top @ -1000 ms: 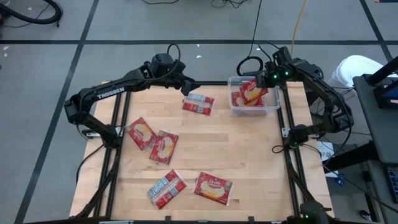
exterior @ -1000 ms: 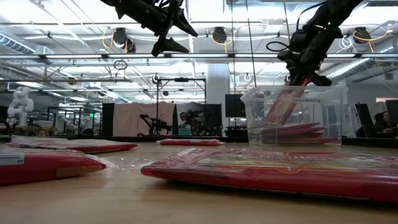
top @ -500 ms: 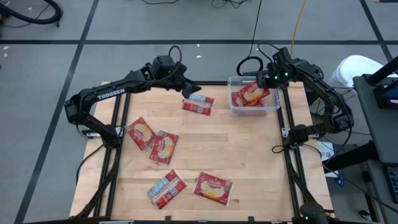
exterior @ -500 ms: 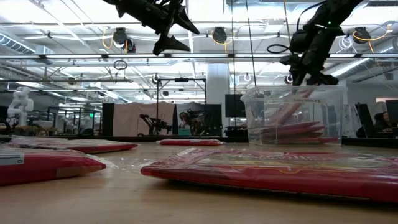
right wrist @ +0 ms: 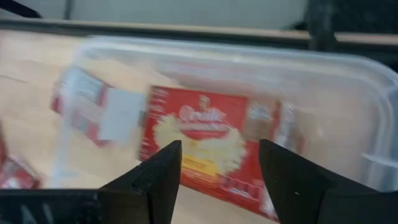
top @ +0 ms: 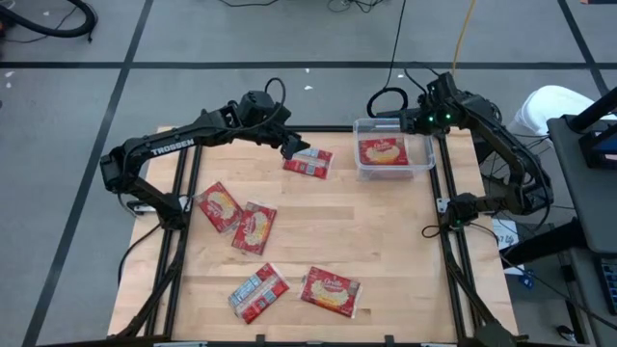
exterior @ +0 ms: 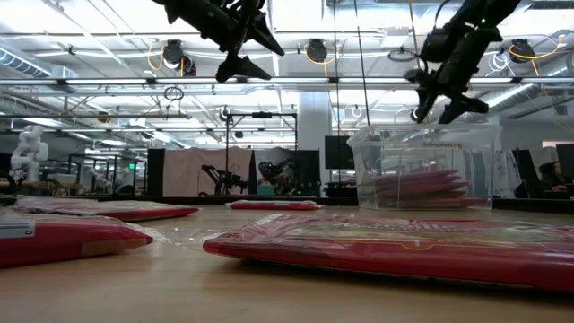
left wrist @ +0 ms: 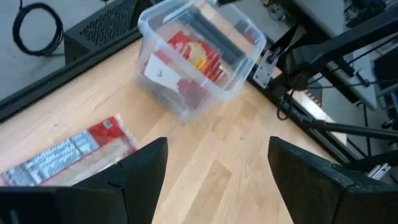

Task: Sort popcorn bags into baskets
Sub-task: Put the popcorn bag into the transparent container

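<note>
A clear basket [top: 393, 154] stands at the far right of the table. Red popcorn bags lie flat in it, the top one [right wrist: 205, 140] with its popcorn picture up. My right gripper [exterior: 444, 100] hangs open above the basket's far right corner, touching nothing. My left gripper [top: 289, 145] hovers open above the table's far middle, just left of a bag with white-grey print [top: 308, 161] that lies flat on the wood. That bag [left wrist: 68, 155] and the basket [left wrist: 199, 56] also show in the left wrist view.
More popcorn bags lie flat on the table: two side by side at the left [top: 219, 205] [top: 254, 227] and two near the front edge [top: 258, 291] [top: 332, 291]. Bare wood lies between them and the basket. Black frame rails run along the table's sides.
My right gripper has opened and let go of the bag that it held slanted in the basket. The bag has dropped and now lies flat on the others. The gripper has risen a little above the basket's far rim.
</note>
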Available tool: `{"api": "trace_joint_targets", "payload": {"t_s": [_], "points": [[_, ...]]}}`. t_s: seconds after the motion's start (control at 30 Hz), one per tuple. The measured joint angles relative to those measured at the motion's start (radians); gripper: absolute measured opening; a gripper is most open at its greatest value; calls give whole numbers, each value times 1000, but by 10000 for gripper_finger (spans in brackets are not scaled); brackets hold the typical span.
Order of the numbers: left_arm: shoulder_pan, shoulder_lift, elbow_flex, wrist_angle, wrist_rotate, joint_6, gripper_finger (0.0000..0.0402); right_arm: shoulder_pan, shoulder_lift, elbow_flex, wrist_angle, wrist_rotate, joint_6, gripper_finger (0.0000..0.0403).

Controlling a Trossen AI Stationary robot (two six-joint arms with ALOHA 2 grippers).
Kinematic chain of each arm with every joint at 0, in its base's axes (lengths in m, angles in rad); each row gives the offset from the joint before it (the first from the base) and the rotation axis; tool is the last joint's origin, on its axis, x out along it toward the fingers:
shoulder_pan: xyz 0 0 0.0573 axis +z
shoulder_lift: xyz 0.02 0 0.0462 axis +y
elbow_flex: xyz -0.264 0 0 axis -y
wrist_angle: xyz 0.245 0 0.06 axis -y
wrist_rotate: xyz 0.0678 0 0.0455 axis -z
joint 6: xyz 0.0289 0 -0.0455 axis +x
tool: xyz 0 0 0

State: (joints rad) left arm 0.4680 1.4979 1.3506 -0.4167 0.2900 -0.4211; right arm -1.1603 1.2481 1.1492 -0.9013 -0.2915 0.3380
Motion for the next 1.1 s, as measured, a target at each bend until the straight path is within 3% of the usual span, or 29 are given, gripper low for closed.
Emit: {"api": "trace_joint_targets", "payload": {"t_s": [0.23,0.47,0.8,1.1], "points": [[0,0,0,-87,-12,57,282,105,-106,0,126,-27,52,205],[1,0,-21,-279,-56,67,282,270,-166,0,209,-28,141,206],[-33,1,-199,-557,-44,-211,282,490,-171,0,295,-27,143,206],[-219,1,-363,-639,83,-478,282,556,-171,0,300,-79,79,206]]}}
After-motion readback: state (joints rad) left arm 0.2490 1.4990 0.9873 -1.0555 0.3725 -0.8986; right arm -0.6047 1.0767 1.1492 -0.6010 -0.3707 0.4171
